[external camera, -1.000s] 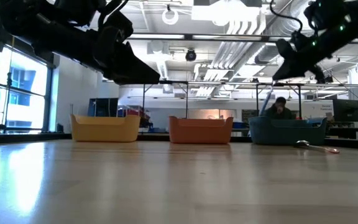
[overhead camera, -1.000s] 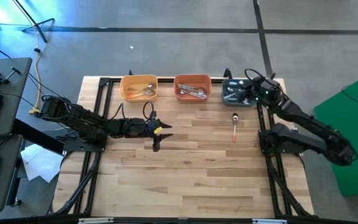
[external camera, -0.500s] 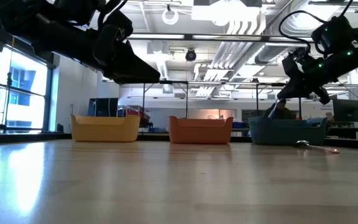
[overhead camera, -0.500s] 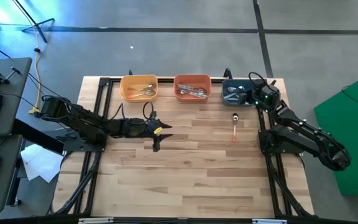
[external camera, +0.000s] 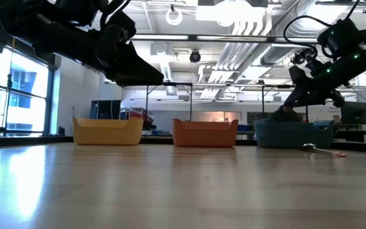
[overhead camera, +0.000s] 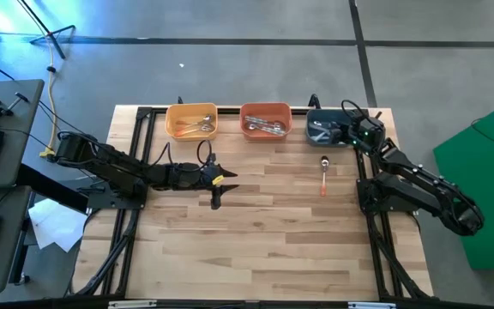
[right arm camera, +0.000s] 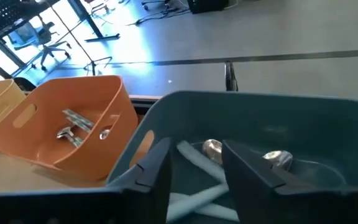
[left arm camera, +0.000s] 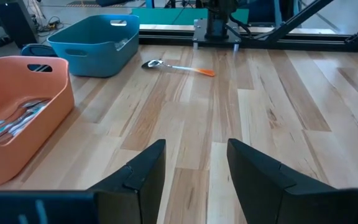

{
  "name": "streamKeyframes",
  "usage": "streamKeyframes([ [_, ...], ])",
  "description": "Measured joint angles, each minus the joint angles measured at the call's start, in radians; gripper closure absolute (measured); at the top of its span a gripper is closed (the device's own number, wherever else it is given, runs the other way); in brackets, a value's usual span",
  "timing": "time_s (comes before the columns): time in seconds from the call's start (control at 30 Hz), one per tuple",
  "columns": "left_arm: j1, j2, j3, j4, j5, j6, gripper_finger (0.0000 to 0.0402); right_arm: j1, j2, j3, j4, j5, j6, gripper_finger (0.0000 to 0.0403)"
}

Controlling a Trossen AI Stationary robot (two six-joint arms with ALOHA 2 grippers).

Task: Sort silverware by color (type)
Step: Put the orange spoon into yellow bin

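One orange-handled spoon on table, six o'clock of teal bin; right gripper parted above bin; left gripper parted mid-table.

High view: straight down, far, whole table. Low view: tabletop level, facing bins. Wrist views: close. All share teal bin, upper right overhead.

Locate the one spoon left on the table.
In the high view, the orange-handled spoon lies on the table's right side, just in front of the teal bin.
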Motion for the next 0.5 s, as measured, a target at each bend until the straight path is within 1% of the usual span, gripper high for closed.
streamKeyframes([
  [0.13, 0.0, 0.0, 0.0, 0.0, 0.0, 0.0, 0.0241, 0.0, 0.0, 0.012, -0.03, 0.002, -0.034, 0.0263],
  [0.27, 0.0, 0.0, 0.0, 0.0, 0.0, 0.0, 0.0241, 0.021, 0.0, 0.096, -0.187, 0.004, -0.084, 0.0264],
  [0.43, 0.0, 0.0, 0.0, -0.015, -0.012, 0.009, 0.0241, 0.116, 0.0, 0.197, -0.47, 0.006, -0.102, 0.0282],
  [0.5, 0.001, 0.0, 0.0, -0.022, -0.02, 0.009, 0.0241, 0.175, 0.0, 0.201, -0.501, 0.007, -0.069, 0.0287],
])
